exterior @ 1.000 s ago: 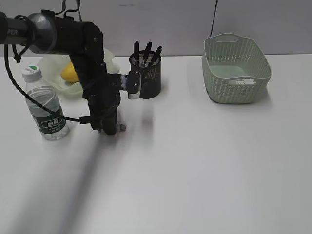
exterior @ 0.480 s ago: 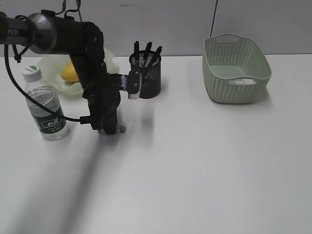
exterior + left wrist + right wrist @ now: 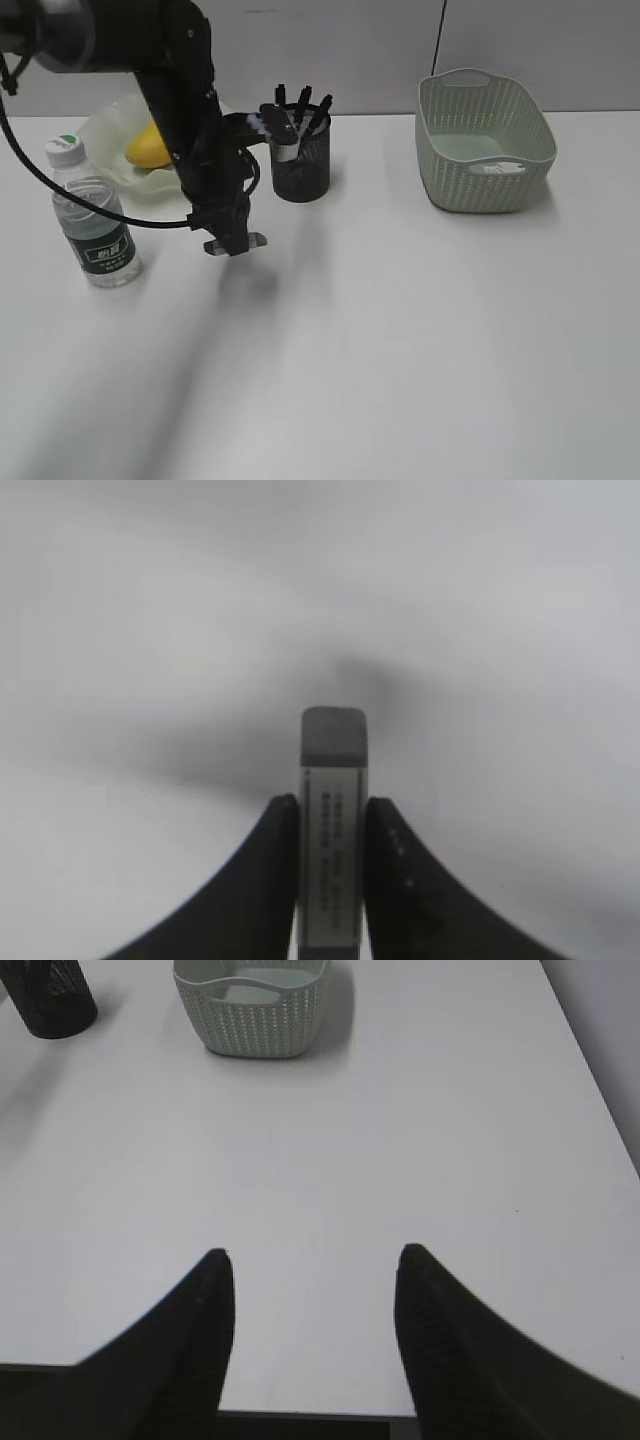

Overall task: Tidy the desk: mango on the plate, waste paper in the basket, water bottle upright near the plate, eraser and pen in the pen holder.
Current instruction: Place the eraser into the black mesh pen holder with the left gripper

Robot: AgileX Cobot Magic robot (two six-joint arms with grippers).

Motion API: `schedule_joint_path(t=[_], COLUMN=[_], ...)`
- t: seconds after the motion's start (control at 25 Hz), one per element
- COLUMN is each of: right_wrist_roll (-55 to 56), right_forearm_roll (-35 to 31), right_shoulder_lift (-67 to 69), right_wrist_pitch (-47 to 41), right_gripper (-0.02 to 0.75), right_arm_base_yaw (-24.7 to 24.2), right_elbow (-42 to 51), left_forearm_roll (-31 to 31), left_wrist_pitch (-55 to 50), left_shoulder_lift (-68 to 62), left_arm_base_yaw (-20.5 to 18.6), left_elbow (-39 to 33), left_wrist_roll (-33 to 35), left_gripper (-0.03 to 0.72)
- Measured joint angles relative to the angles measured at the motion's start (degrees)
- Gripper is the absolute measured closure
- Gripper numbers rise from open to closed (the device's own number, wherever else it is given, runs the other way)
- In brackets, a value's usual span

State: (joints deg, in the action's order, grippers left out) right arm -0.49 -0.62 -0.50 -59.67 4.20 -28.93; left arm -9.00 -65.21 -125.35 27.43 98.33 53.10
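Beside the pen holder [image 3: 300,160] | left end effector [image 3: 331,815] clamped on the eraser [image 3: 333,830], now raised slightly, still beside the holder | mango [image 3: 147,148] on plate [image 3: 105,130] | water bottle [image 3: 92,215] upright | waste paper [image 3: 497,168] in basket [image 3: 485,140] | right end effector [image 3: 310,1260] apart over the table [image 3: 330,1140], unchanged.

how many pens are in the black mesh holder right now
3 dark pens show above the rim of the pen holder, leaning at its back; more could be hidden inside the mesh. The left gripper holds an eraser low over the table.
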Motion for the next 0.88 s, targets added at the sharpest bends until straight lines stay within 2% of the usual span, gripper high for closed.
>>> schedule_joint_path(t=[0.24,0.48,0.76,0.88], right_wrist_roll=[0.0,0.0,0.0,0.1], right_forearm_roll=[0.0,0.0,0.0,0.0], right_shoulder_lift=[0.0,0.0,0.0,0.0], right_wrist_pitch=[0.0,0.0,0.0,0.0], right_gripper=[0.321,0.321,0.321,0.321], right_arm_base_yaw=[0.0,0.0,0.0,0.0], right_elbow=[0.0,0.0,0.0,0.0], left_forearm_roll=[0.0,0.0,0.2,-1.2], left_wrist_pitch=[0.5,0.0,-2.1,-1.8], left_shoulder_lift=[0.4,2.0,3.5,5.2], left_arm_base_yaw=[2.3,3.7,4.2,4.2], left_elbow=[0.1,0.1,0.0,0.0], left_wrist_roll=[-13.2,-21.9,-25.1,-30.0], left_gripper=[0.531,0.531,0.532,0.532])
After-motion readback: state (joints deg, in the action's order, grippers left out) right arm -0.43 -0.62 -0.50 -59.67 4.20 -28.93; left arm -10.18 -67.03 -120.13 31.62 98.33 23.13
